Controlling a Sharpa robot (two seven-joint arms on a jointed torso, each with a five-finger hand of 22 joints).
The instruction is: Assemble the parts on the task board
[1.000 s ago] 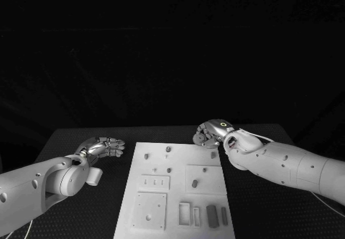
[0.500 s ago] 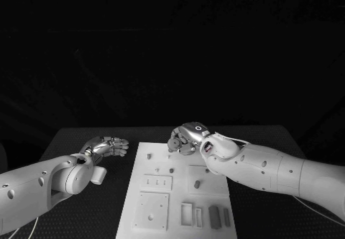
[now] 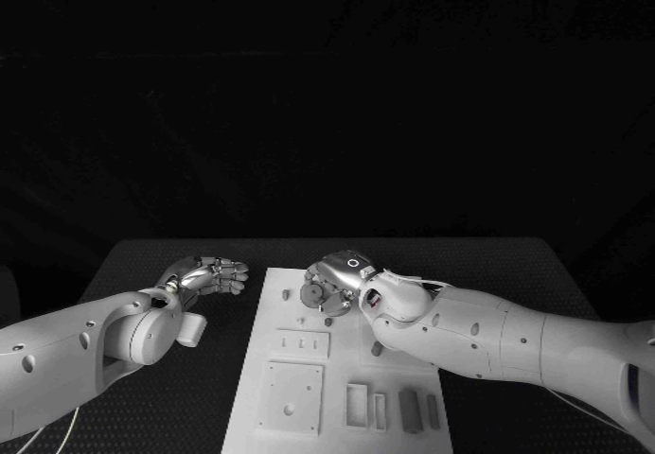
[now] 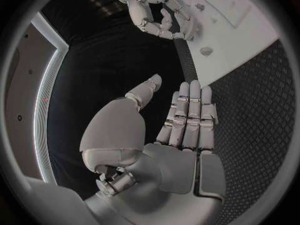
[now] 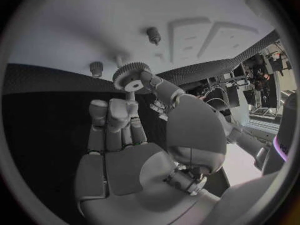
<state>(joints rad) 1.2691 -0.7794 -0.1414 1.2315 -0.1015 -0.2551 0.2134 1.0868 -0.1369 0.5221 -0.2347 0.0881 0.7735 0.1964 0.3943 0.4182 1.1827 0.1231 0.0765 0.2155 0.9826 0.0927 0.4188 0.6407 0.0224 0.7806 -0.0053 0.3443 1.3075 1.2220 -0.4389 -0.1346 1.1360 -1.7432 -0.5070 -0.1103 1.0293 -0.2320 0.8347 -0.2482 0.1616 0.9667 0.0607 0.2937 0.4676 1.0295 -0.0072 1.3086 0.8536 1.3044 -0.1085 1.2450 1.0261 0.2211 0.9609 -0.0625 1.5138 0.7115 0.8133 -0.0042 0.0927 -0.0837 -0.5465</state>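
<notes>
The white task board (image 3: 274,397) lies in the middle of the black table. My right hand (image 3: 337,276) hovers over the board's far end and pinches a small toothed gear (image 5: 130,76) between thumb and fingers. The gear (image 3: 312,294) hangs close above the board, near two short pegs (image 5: 153,33) (image 5: 95,67) that stand in it. My left hand (image 3: 207,275) floats just off the board's far left corner, fingers stretched out side by side, thumb apart, holding nothing. In the left wrist view my left hand (image 4: 181,120) points toward the right hand (image 4: 156,12) and the board (image 4: 244,40).
Several grey pieces (image 3: 407,411) and a rectangular slot (image 3: 355,405) sit at the board's near end. Raised square plates (image 3: 298,344) with holes lie mid-board. My right forearm (image 3: 478,336) lies across the board's right side. Bare black table (image 3: 178,407) flanks the board.
My right hand has carried the gear leftward from beyond the board's far right corner to over its far end. The left hand has stayed still.
</notes>
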